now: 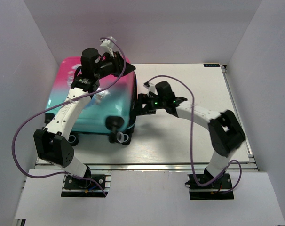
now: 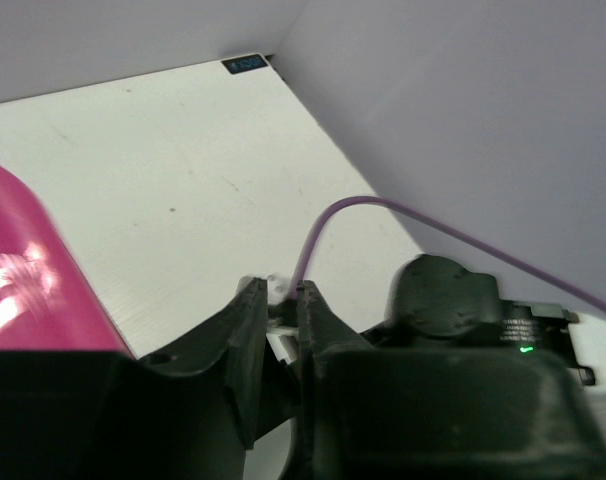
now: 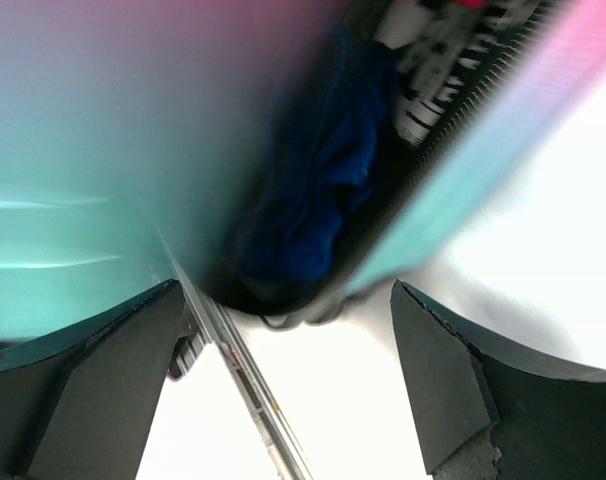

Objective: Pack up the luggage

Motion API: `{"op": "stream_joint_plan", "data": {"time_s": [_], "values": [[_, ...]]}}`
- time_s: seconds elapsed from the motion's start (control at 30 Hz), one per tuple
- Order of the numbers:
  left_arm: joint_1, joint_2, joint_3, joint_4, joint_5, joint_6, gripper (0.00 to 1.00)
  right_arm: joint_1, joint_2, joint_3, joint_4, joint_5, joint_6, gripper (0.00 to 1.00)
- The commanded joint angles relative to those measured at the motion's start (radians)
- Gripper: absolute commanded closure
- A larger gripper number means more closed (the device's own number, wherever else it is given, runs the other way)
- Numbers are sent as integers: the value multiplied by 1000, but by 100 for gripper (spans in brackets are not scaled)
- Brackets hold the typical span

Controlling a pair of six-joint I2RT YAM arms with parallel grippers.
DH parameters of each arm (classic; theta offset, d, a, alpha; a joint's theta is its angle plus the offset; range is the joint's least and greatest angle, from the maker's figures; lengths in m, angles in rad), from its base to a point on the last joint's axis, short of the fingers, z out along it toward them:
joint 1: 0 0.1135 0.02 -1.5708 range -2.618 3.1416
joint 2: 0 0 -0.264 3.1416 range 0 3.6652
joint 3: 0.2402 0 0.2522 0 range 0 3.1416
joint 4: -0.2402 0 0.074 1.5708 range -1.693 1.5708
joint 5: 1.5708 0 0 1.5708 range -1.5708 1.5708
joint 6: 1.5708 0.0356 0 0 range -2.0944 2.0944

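The luggage (image 1: 100, 101) lies on the left of the table, its pink-to-teal shell up and its wheels toward me. In the right wrist view its two halves (image 3: 73, 180) stand slightly apart, with a blue cloth (image 3: 313, 180) and a black-and-white striped item (image 3: 433, 70) in the gap. My right gripper (image 1: 138, 104) is open at the luggage's right edge, its jaws (image 3: 288, 290) wide and facing that gap. My left gripper (image 1: 127, 68) sits over the far right corner of the luggage. Its fingers (image 2: 280, 290) are almost together, with the pink shell (image 2: 23, 290) to their left.
The white table (image 1: 189, 75) stretches to the right of the luggage. White walls close in the left, back and right sides. Purple cables (image 1: 170, 77) loop over both arms. The luggage wheels (image 1: 121, 137) point toward the near edge.
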Motion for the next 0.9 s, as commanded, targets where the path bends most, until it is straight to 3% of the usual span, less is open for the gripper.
{"op": "stream_joint_plan", "data": {"time_s": [0.0,0.07,0.13,0.27,0.3,0.37,0.4,0.47,0.5,0.6,0.7,0.87], "values": [[-49,-4,9,21,2,14,66,-37,-218,-74,-2,184,45,11],[-70,5,16,3,13,24,2,-64,-277,-108,-129,399,81,11],[-93,10,36,-34,-24,49,2,-86,-341,-120,-269,550,114,11],[-103,-33,79,-187,-201,86,2,-112,-426,-181,-309,631,105,11],[-103,-44,107,-232,-364,90,2,-118,-435,-186,-305,626,82,11],[-103,-73,136,-384,-561,74,2,-120,-446,-191,-266,550,31,11],[-90,-81,150,-440,-760,58,2,-117,-446,-186,-256,528,-21,11],[-76,-127,136,-574,-957,-33,2,-120,-429,-172,-240,465,-56,11],[-66,-147,90,-606,-1168,-69,2,-117,-420,-154,-243,456,-73,11],[-15,-228,-19,-654,-1326,-97,2,-120,-371,-110,-277,436,-95,11],[61,-273,-28,-688,-1406,-121,2,-118,-335,-90,-294,381,-107,11],[257,-284,10,-642,-1533,15,2,-103,-329,-77,-306,306,-187,11]]}}
